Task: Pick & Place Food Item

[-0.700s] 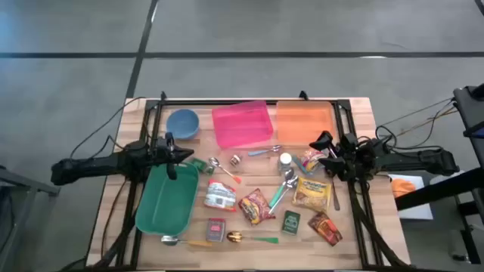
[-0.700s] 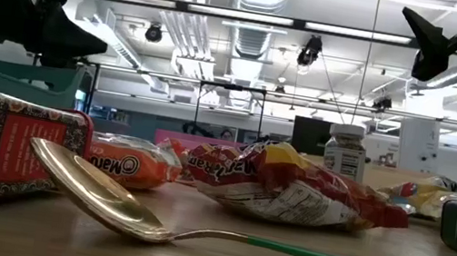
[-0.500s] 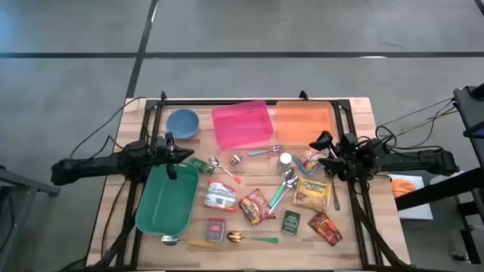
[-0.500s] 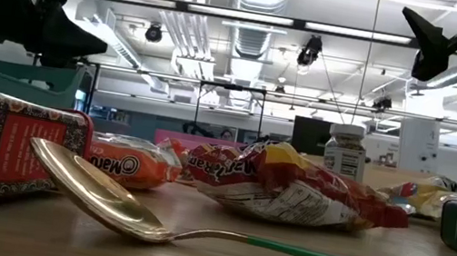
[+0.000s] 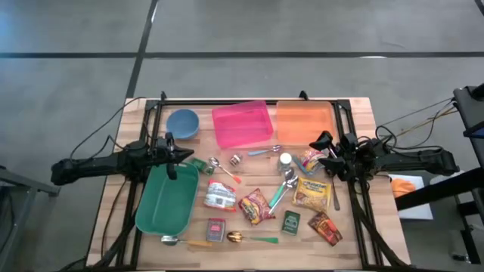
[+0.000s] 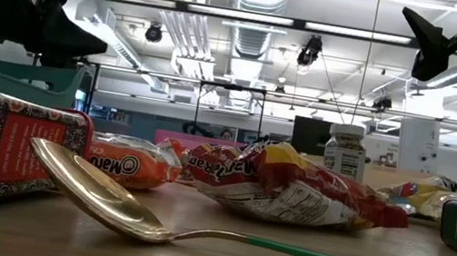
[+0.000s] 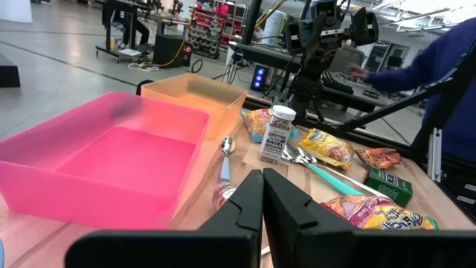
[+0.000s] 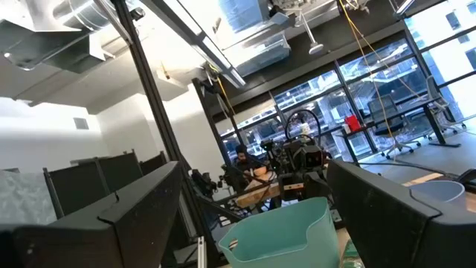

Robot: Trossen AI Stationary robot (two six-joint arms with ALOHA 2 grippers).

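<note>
I see the right gripper spread wide and empty beside the small multicoloured crinkly plastic snack packet, which lies just below the orange plastic bin. I judge the packet light, soft and slippery, so I would pinch it across its middle. The left gripper waits pressed together, well apart from that bin.

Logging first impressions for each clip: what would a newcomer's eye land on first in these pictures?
Three bright bins stand out: a pink bin and an orange bin side by side at the table's far edge, and a green bin at the left, under the shut left gripper. Between them lies a scatter of snack packets, spoons and small boxes. The open right gripper hangs over the right of that clutter, holding nothing.
</note>
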